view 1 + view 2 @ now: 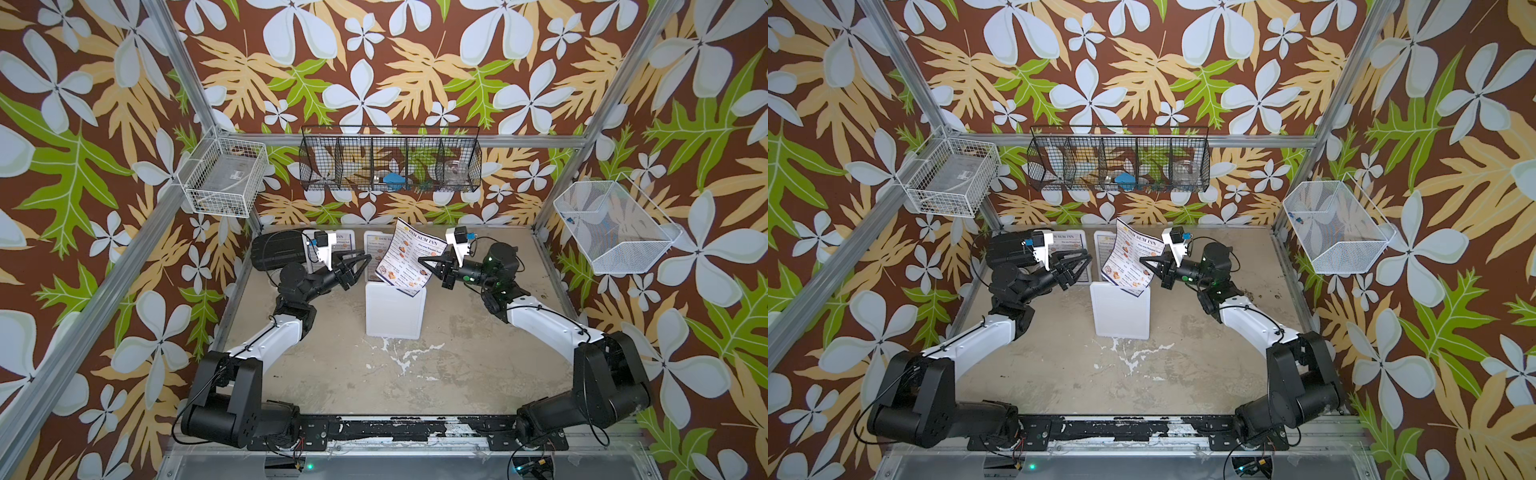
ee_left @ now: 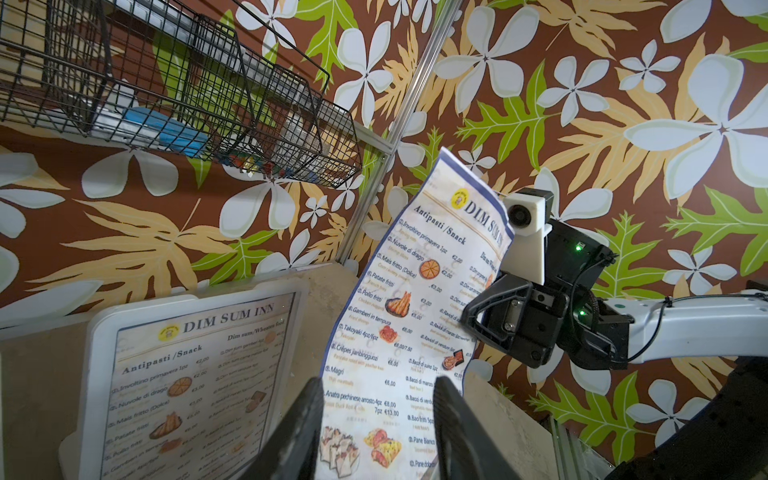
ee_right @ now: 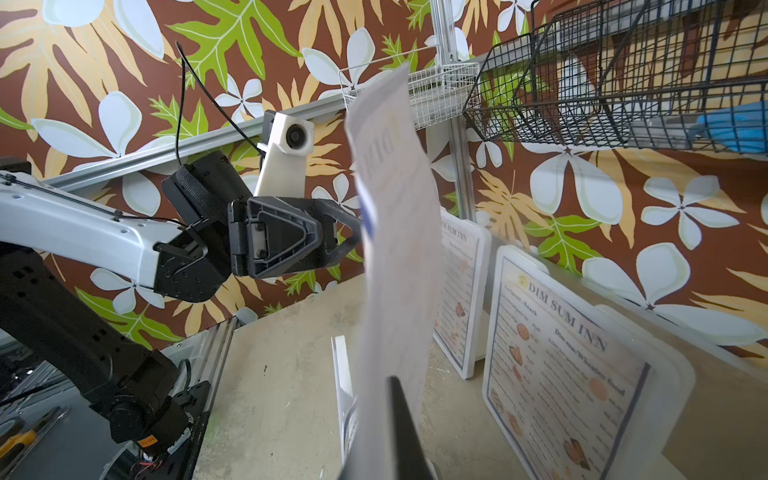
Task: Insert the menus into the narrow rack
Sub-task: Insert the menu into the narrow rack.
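Note:
The narrow rack (image 1: 395,309) (image 1: 1121,311) is a white upright box at mid-table. One "DIM SUM INN" menu (image 1: 409,257) (image 1: 1129,257) stands tilted above it, its lower corner showing in front of the rack's top edge. My right gripper (image 1: 420,261) (image 3: 395,415) is shut on this menu's right edge. My left gripper (image 1: 368,261) (image 2: 378,424) hangs open just left of the sheet, facing its printed side (image 2: 399,332), not gripping it. Two more menus (image 1: 345,243) (image 1: 376,249) lean on white panels at the back, the left one partly hidden by my left gripper.
A black wire basket (image 1: 390,162) hangs on the back wall above the menus. A white wire basket (image 1: 224,178) is mounted on the left frame and a white mesh basket (image 1: 615,226) on the right. Aluminium posts stand at the table's back corners.

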